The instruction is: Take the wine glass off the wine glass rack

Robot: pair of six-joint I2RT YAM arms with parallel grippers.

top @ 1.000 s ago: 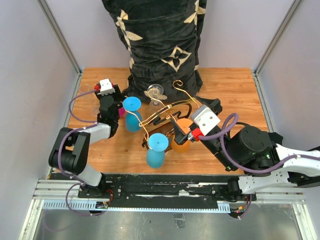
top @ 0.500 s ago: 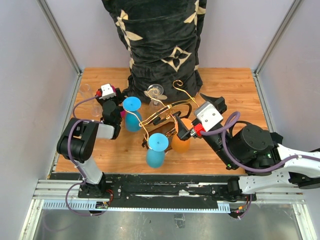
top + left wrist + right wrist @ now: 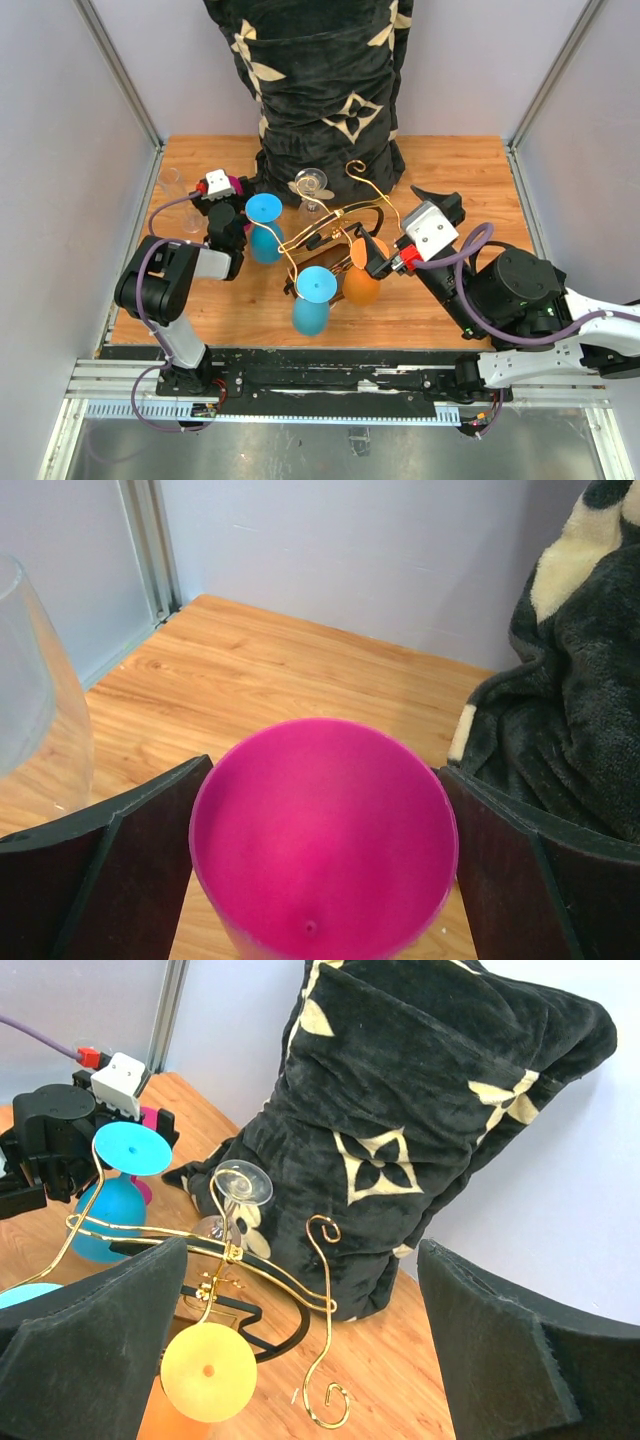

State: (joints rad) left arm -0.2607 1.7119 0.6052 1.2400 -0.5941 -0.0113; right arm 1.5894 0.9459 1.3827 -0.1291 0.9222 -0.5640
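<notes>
Right gripper (image 3: pixel 302 1250) backed off wine glass rack (image 3: pixel 232 1250), fingers wide, empty; left gripper (image 3: pixel 322 770) straddles pink glass (image 3: pixel 322 840), hold unclear.

Bright, even overhead light. Only short, soft shadows on the light wooden tabletop (image 3: pixel 450 170). Top view splays the pale side walls (image 3: pixel 60 200) outward at its edges. Magenta plastic cup (image 3: pixel 325 840) looks slightly soft, and the clear glass bowl (image 3: pixel 30 700) at left is blurred. Near grey foam finger pads (image 3: pixel 90 1360) are blurred, while the far black plush cushion with cream flowers (image 3: pixel 420 1110) is sharp.
</notes>
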